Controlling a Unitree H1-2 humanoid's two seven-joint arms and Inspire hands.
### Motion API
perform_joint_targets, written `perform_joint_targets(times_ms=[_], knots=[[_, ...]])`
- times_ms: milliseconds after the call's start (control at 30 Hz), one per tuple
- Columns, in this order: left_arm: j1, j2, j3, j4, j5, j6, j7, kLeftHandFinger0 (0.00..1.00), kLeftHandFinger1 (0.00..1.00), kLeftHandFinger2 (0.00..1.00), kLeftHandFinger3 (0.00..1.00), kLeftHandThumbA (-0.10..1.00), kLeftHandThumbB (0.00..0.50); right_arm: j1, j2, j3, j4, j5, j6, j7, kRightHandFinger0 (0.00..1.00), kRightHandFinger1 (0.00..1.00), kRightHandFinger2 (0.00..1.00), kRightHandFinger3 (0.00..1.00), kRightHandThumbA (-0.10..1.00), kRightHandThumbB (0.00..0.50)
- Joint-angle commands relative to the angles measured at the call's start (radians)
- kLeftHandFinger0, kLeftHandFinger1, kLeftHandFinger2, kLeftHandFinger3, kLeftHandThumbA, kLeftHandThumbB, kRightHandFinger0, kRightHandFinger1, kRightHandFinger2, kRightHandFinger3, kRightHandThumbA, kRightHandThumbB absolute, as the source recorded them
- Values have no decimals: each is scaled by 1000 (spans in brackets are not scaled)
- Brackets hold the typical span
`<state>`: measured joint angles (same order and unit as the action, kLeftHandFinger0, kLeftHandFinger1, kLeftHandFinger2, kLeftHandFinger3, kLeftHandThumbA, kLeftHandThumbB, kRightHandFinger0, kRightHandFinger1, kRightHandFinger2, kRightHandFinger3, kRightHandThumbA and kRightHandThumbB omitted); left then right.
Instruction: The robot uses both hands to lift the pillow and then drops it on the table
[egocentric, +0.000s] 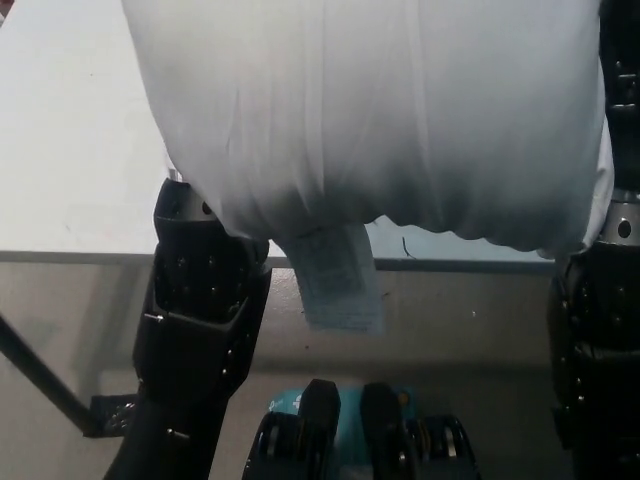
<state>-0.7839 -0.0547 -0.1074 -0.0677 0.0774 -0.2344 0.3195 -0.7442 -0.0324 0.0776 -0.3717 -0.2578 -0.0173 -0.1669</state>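
Note:
A big white pillow (370, 110) fills the upper picture, held up off the pale table (70, 150) between both arms. A white label (338, 278) hangs from its lower seam. My left forearm (200, 300) rises from the lower left, and the hand goes out of sight under the pillow's left underside. At the right edge my black right hand (622, 90) presses against the pillow's side, mostly cut off by the frame. Both hands bear the pillow.
The table's front edge (90, 255) runs across the picture under the pillow, with brownish floor (460, 330) before it. A dark bar (35, 370) slants at the lower left.

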Motion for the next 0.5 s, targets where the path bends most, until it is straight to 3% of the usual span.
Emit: perform_joint_targets(times_ms=[0, 67, 333, 367, 467], knots=[[-70, -42, -75, 34, 100, -52, -72, 1000, 1000, 1000, 1000, 1000, 104, -45, 27, 86, 17, -31, 7, 89, 1000, 1000, 1000, 1000, 1000, 229], [-61, -48, -70, 86, 103, -85, -57, 1000, 1000, 1000, 1000, 1000, 108, -41, 25, 87, 26, -33, 9, 90, 1000, 1000, 1000, 1000, 1000, 209], [-70, -23, -31, 247, 72, -115, -37, 1000, 1000, 1000, 1000, 1000, 120, -38, 27, 64, 74, -25, 57, 76, 1000, 1000, 1000, 1000, 1000, 241], [-70, -9, -22, 275, 63, -100, -43, 1000, 1000, 1000, 1000, 1000, 149, -41, 21, 55, 106, -27, 42, 65, 1000, 1000, 1000, 1000, 1000, 236], [-82, 11, 1, 355, 51, -129, -30, 1000, 1000, 1000, 1000, 1000, 140, -51, 7, 41, 200, -28, 18, 48, 1000, 1000, 1000, 1000, 1000, 238]])
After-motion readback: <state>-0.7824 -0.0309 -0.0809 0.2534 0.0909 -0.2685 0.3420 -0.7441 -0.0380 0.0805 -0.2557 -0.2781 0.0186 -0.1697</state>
